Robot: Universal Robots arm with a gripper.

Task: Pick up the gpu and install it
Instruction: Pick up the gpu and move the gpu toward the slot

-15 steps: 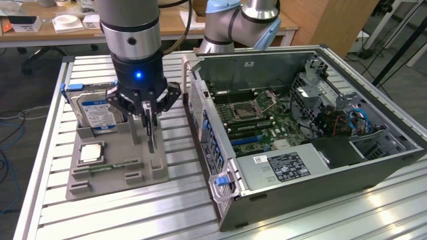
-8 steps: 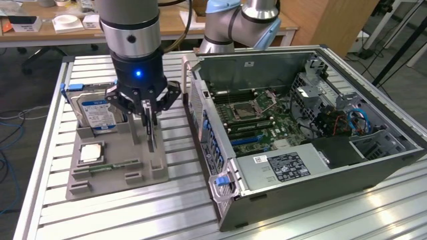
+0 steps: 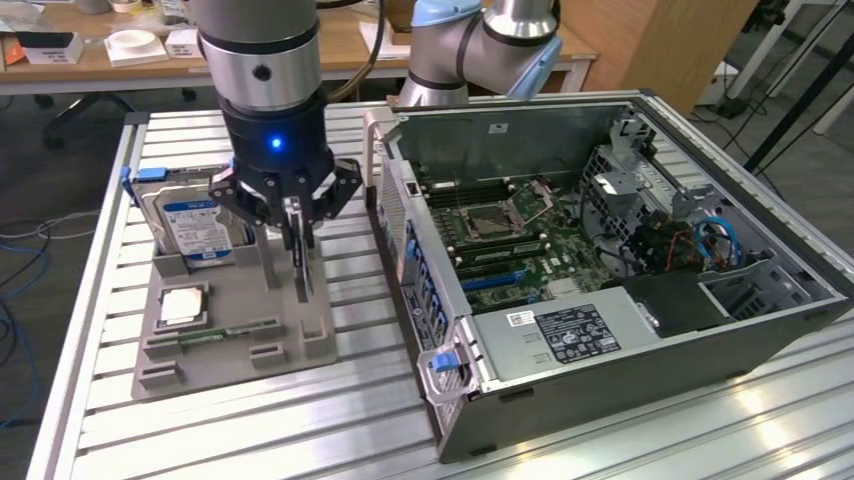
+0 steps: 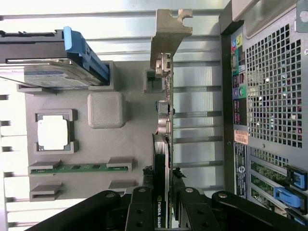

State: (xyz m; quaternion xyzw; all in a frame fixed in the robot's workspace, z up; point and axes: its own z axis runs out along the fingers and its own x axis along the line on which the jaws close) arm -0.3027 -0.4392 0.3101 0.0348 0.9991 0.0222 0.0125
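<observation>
Tool [image 3: 299, 235] clamped on gpu [image 4: 163, 122], card on edge over gray holder [image 3: 267, 300]. Exterior view: hard drive [image 3: 194, 225] at 9 o'clock of tool, computer case [image 3: 601, 250] at 3 o'clock.

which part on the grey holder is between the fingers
The graphics card, standing on edge with its silver bracket; the hard drive, processor and memory stick sit apart from the fingers.

Thick arm [image 3: 260, 40] was shiny silver and dark grey, light blue caps [image 3: 454, 12] on the joints behind, small blue light [image 3: 276, 143] glowed on the black wrist, black hand [image 3: 296, 240] had jointed bars with round screws [image 4: 186, 190]
</observation>
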